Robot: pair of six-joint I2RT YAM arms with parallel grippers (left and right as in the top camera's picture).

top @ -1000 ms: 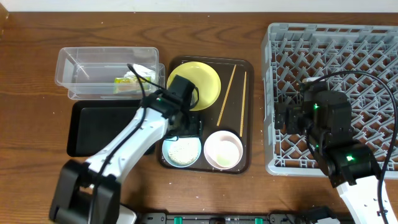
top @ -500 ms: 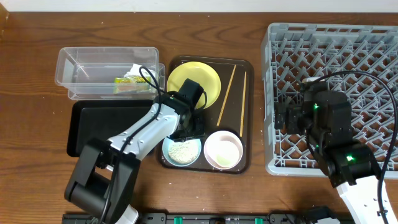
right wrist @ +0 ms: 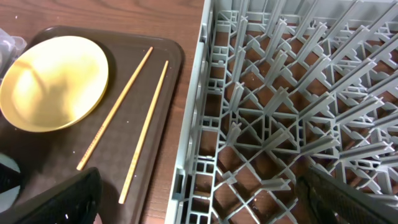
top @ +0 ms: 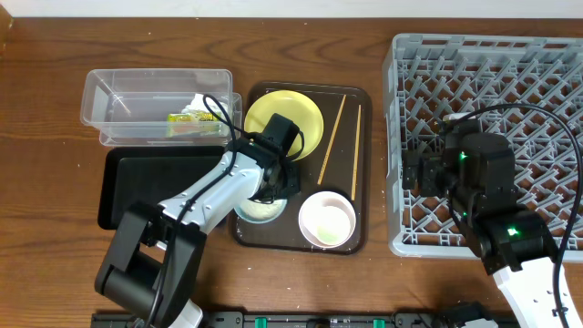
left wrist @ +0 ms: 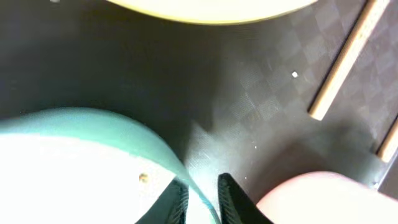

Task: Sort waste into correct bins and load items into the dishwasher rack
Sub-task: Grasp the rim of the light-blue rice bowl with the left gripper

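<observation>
Since the earlier frames the light blue bowl [top: 258,210] had shifted up and left and now sat half hidden under my left arm, while the left gripper [left wrist: 204,202] had narrowed onto it. The wrist view showed its two fingers straddling the bowl's rim, one inside and one outside, closing on that thin edge. White rice [left wrist: 62,180] filled the bowl, which sat on or just above the dark brown serving tray [left wrist: 261,93]; I could not tell which. The pale pink-white bowl [top: 327,220] was just beside it, with the yellow plate [top: 305,114] and the chopsticks [top: 332,139] farther back. I judged the step to be carrying the rice to a bin, probably the black tray [top: 150,187] beside the clear tub [top: 137,105]. A rim pinch lets a loaded bowl swing, so I wanted a slow, level lift clear of the pink bowl before tipping. The right gripper [right wrist: 199,202] hung spread wide at the dishwasher rack [top: 510,82], holding nothing.
</observation>
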